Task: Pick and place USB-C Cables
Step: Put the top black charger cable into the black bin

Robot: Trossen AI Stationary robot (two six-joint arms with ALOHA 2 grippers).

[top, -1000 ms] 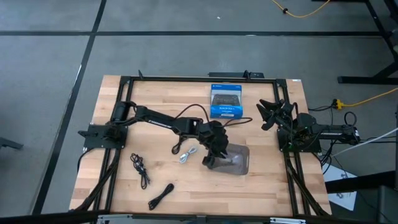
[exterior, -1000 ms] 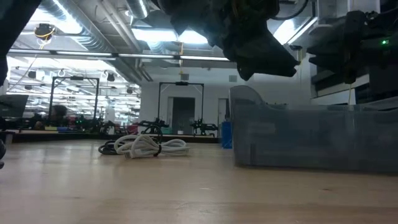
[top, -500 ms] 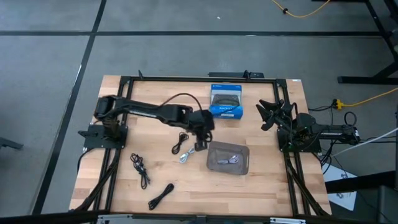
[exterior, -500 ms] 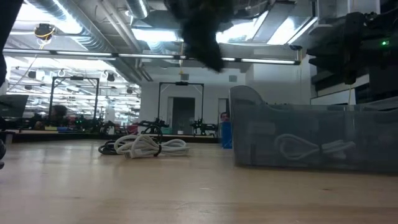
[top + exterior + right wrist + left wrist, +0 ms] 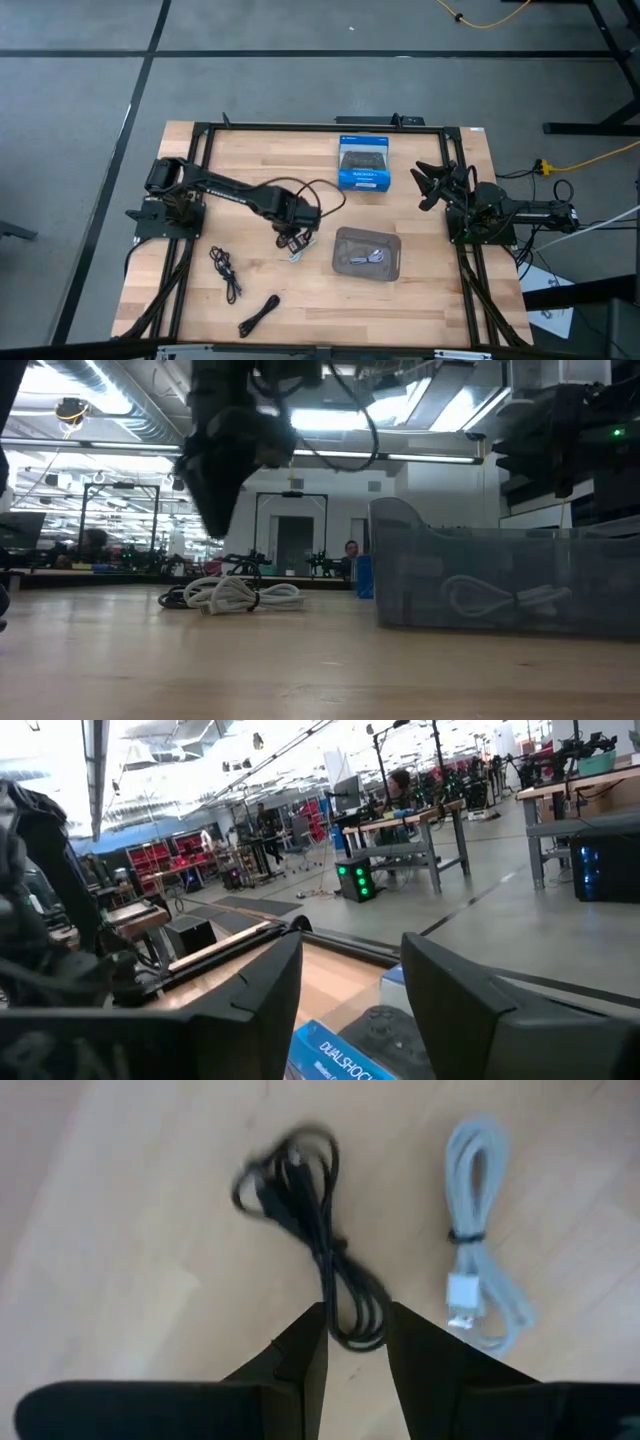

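Bright ceiling glare, blurred wrist view

Dark gripper (image 5: 215, 510) hanging at 11 o'clock over white cable bundle (image 5: 245, 596); grey tray (image 5: 505, 580) at 3 o'clock holding another white cable (image 5: 480, 598)

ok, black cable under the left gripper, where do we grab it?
Probably at the narrow waist of the black cable, where the strands pinch together, coming straight down. It lies flat on the table, apart from the white cable. The left gripper is open, with the lower loop below its fingers.

Three black cables (image 5: 227, 270) and two white cables (image 5: 372, 257) — one grey tray (image 5: 342, 262), one blue box (image 5: 363, 163)
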